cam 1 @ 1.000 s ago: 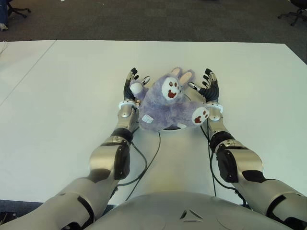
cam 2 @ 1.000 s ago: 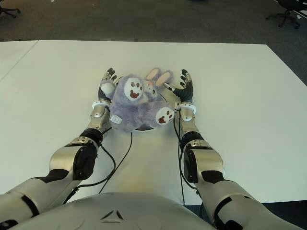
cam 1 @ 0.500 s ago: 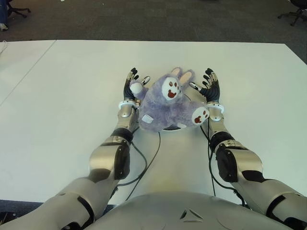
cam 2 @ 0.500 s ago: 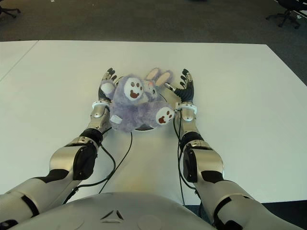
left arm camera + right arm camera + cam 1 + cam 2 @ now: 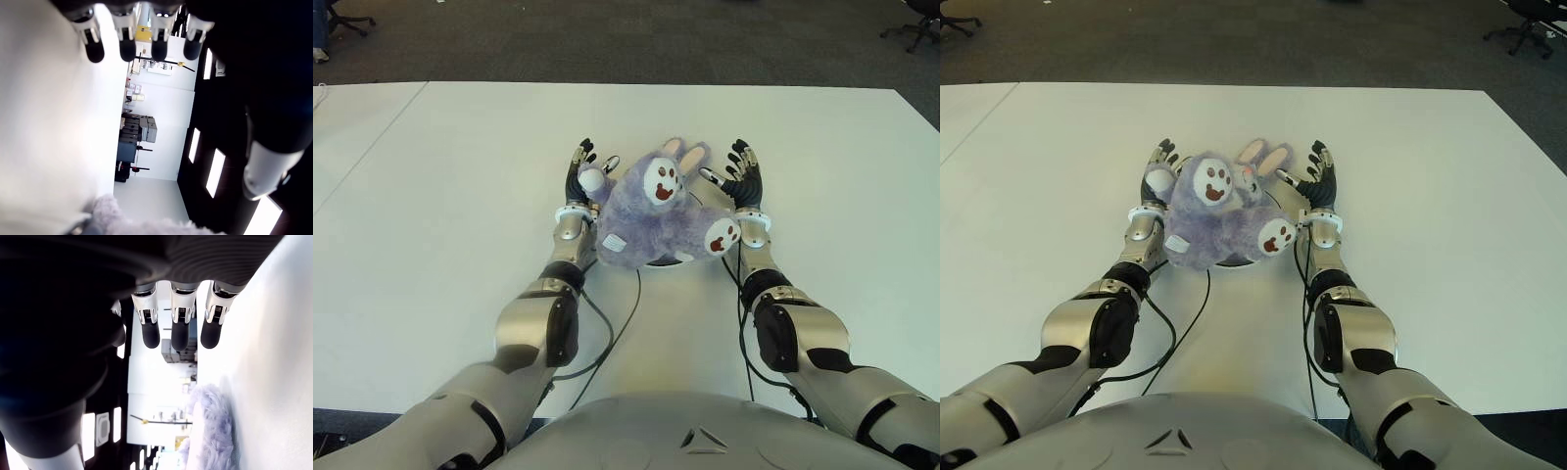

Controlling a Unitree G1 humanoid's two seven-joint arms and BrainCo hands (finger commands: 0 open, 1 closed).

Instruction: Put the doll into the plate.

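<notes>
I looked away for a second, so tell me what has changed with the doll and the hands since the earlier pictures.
Nothing visibly changed. The doll lies on the plate as before, the left hand and the right hand stay open on either side of it, fingers straight and holding nothing, and the white table looks the same.

White table (image 5: pixel 450 196), dark carpet (image 5: pixel 607 39), office chairs (image 5: pixel 911 24)
</notes>
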